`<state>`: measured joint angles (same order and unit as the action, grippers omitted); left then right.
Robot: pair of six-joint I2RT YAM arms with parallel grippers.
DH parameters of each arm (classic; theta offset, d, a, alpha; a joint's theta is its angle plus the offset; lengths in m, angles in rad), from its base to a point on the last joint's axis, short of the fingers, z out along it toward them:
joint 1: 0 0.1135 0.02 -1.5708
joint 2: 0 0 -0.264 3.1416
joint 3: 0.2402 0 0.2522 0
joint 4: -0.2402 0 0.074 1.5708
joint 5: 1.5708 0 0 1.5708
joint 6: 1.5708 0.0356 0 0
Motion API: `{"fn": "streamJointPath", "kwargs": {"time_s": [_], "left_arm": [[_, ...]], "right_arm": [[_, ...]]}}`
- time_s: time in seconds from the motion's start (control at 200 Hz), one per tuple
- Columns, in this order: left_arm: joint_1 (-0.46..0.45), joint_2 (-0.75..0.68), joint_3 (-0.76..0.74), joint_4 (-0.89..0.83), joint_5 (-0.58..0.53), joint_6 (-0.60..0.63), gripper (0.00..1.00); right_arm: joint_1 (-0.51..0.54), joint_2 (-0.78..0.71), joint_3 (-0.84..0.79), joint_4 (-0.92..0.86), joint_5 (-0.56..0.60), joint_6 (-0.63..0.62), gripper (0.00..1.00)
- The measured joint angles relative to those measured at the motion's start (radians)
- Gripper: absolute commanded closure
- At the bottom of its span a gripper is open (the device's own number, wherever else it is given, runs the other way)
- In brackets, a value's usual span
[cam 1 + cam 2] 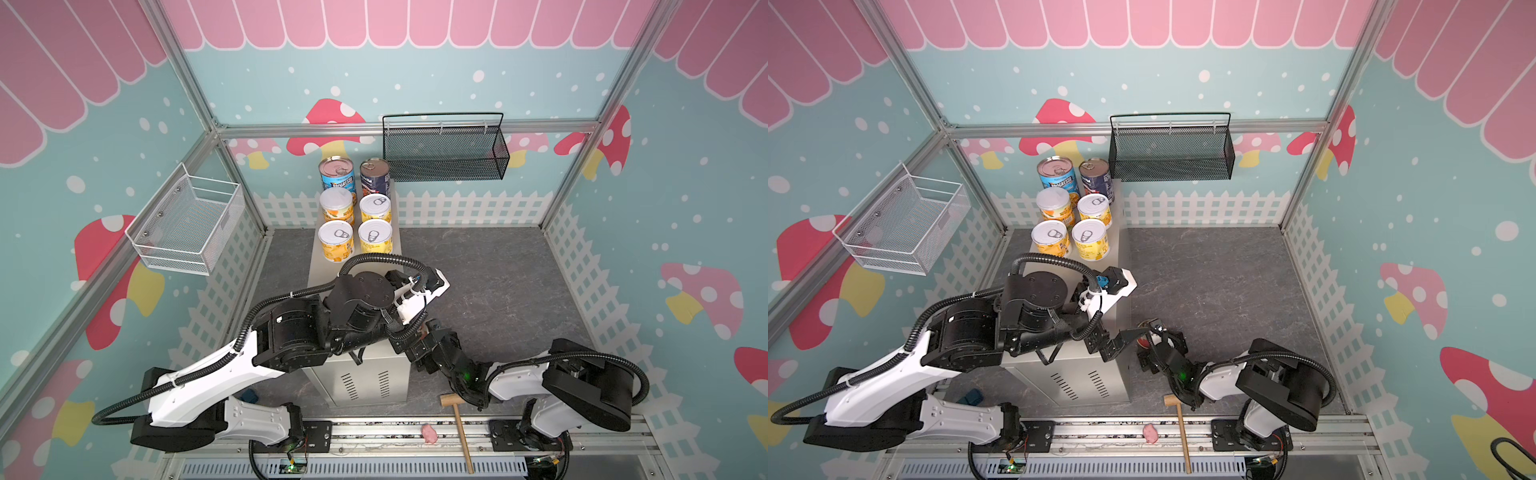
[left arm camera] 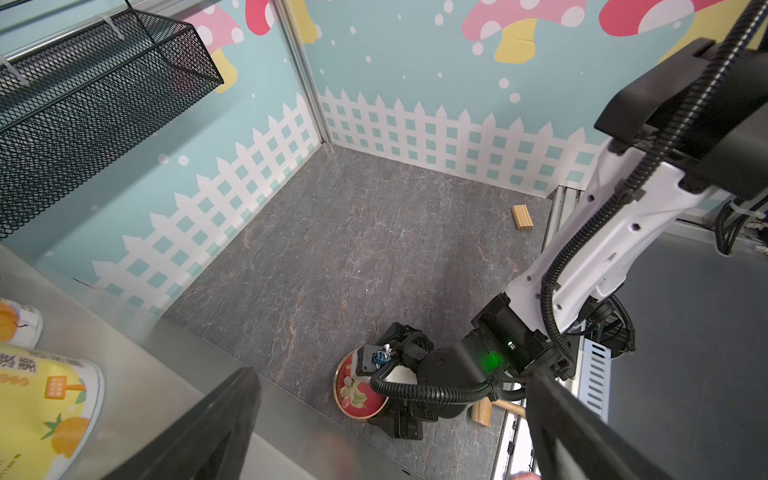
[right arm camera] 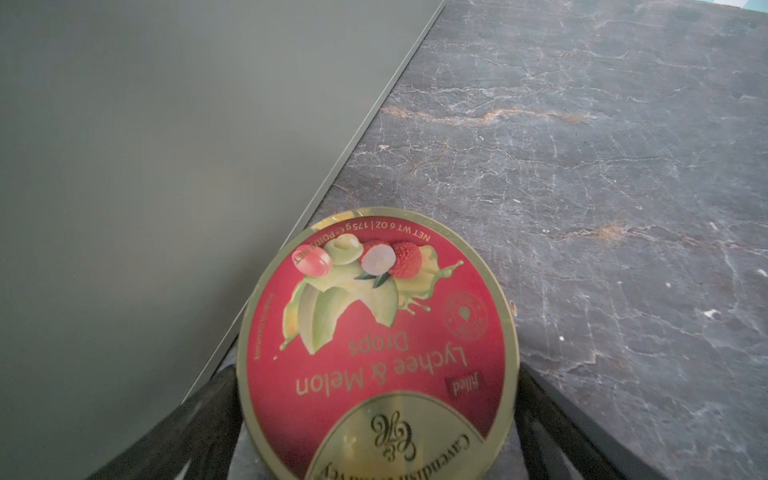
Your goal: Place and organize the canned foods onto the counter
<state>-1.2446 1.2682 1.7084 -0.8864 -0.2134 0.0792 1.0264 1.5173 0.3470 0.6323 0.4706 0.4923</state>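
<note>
Red-lidded tin point(image 2: 355, 395): laid flat on the floor point(image 1: 478, 270), beside the counter's point(image 1: 361, 386) right side near its front corner. Right gripper point(image 3: 374, 374): arm is folded low; jaws are spread fully, tin straddled. Left gripper point(image 1: 1123, 344): arm is bent across the counter's front end; jaws are spread wide, nothing held. Six cans point(image 1: 337, 206): stood at its far end.

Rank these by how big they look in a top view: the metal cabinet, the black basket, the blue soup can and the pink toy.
1. metal cabinet, partly hidden yet clearly largest
2. black basket
3. blue soup can
4. pink toy
</note>
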Motion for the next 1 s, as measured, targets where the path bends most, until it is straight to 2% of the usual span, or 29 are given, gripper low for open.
{"fn": "streamJointPath", "kwargs": {"time_s": [0.575, 0.871, 1.001], "left_arm": [[0.0, 0.0, 0.0, 0.0, -0.013, 0.0, 0.0], [0.0, 0.0, 0.0, 0.0, -0.015, 0.0, 0.0], [0.0, 0.0, 0.0, 0.0, -0.015, 0.0, 0.0]], "right_arm": [[-0.105, 0.014, 0.004, 0.068, -0.134, 0.0, 0.14], [-0.117, -0.021, -0.022, 0.093, -0.173, -0.002, 0.34], [-0.131, -0.077, -0.028, 0.088, -0.188, 0.002, 0.39]]}}
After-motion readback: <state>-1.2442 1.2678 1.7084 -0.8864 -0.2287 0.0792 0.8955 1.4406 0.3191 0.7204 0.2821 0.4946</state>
